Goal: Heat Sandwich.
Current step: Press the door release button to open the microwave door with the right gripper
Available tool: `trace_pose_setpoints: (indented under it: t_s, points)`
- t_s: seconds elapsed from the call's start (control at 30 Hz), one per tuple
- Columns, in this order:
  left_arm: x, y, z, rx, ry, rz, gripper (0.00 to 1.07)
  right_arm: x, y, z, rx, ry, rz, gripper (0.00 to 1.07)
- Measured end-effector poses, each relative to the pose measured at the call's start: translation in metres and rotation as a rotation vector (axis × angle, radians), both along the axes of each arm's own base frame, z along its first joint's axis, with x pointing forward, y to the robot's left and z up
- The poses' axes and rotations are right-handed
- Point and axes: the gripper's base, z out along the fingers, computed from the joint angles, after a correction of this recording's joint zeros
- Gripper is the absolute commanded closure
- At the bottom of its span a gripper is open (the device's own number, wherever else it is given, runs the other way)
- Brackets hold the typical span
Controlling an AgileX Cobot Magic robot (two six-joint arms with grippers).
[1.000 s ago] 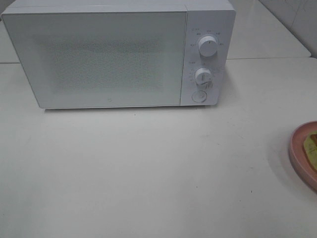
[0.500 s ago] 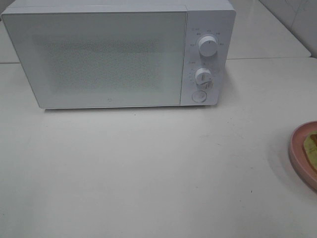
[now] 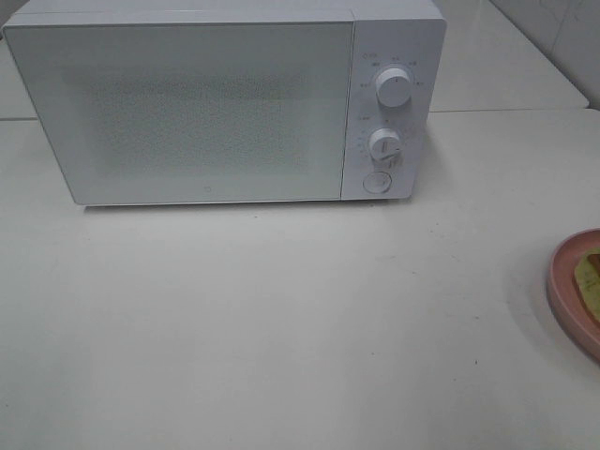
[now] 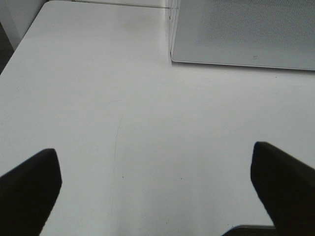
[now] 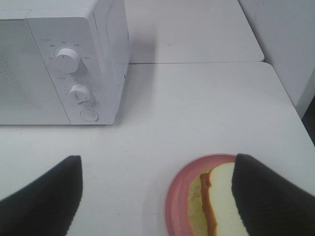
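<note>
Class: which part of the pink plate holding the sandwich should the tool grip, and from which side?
Grip the pink plate by its raised rim on the side facing the microwave, approaching low across the table. Bare rim shows there; the sandwich covers most of the rest, and pinching soft bread would probably squash it.

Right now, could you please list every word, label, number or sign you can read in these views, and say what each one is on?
No text can be read in any view.
Markings ringing the upper knob of the microwave: too small and blurred.
Markings around the lower knob: too small and blurred.
A small mark low on the microwave's door: too blurred.
The pink plate and the sandwich: no writing visible.
</note>
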Motion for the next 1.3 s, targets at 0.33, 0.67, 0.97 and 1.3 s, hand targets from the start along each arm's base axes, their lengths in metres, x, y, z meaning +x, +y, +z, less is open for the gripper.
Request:
trace_pose_setpoints:
  t_s: [0.33,0.67,0.97,1.3]
  points:
    - [0.000,0.000,0.000,0.000,0.000,0.000,0.09,0.039,0.007,-0.005,-0.007,0.038,0.017,0.31]
    - [0.000,0.000,0.000,0.000,0.000,0.000,0.09,0.077,0.013,-0.016,-0.013,0.079,0.033,0.31]
    - [0.000,0.000,0.000,0.000,0.000,0.000,0.09,0.107,0.019,-0.029,0.004,0.089,0.041,0.31]
    - [0.000,0.000,0.000,0.000,0.000,0.000,0.09,0.137,0.026,-0.035,0.025,-0.009,0.068,0.31]
